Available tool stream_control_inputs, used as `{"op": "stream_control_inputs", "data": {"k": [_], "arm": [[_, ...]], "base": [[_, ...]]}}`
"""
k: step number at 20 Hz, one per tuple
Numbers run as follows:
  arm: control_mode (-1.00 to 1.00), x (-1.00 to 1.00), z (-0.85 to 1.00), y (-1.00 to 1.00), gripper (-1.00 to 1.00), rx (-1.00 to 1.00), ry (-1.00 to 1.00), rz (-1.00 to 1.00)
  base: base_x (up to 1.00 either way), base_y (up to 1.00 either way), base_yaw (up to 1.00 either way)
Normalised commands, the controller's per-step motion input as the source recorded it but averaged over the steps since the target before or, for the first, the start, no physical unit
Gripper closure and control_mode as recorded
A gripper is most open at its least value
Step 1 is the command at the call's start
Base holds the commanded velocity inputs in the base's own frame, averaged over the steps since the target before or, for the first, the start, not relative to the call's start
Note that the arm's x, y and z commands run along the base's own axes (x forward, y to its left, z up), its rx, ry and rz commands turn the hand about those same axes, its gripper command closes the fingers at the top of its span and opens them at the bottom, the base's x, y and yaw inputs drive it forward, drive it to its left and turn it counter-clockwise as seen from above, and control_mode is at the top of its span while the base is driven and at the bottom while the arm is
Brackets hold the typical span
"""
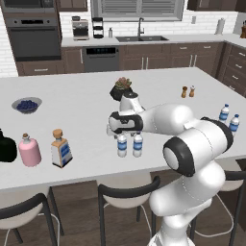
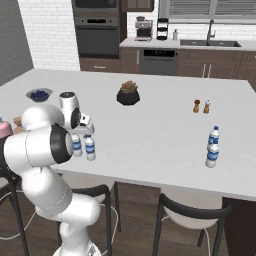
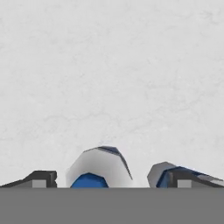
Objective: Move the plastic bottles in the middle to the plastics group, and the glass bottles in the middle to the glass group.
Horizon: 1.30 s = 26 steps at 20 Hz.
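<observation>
Item, plastic-bottle step: I am hovering my spread gripper (image 3: 107,179) over the two plastic bottles (image 1: 129,144) mid-counter, well apart from the plastics group (image 1: 228,117); next I judge I am lowering astride one.

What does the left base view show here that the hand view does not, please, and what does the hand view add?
Left base view: the corked square bottle, pink flask and black bottle at the counter's left, and two water bottles far right.
Hand view: the open gripper looking straight down, with one bottle between its fingertips.
Both: the two middle water bottles on the white counter.
</observation>
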Motion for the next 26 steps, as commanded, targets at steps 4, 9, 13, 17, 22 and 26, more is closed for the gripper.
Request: {"op": "stream_control_inputs", "data": {"k": [4,9,13,17,22,26], "arm": [[-1.0,0.0,-0.1,0.02,-1.0,0.07,0.0,0.0],[-1.0,0.0,-0.12,0.06,-1.0,0.06,-0.02,0.0],[-1.0,0.0,-0.11,0.05,-1.0,0.02,-0.08,0.0],[-1.0,-0.07,-0.14,0.0,-1.0,0.0,-0.08,0.0],[-1.0,-0.21,-0.18,0.0,-1.0,0.0,-0.05,0.0],[-1.0,-0.23,-0.15,0.0,-1.0,0.0,-0.02,0.0]], "base": [[0.0,0.0,0.0],[0.0,0.0,0.0],[0.0,0.0,0.0],[0.0,0.0,0.0],[0.0,0.0,0.0],[0.0,0.0,0.0]]}}
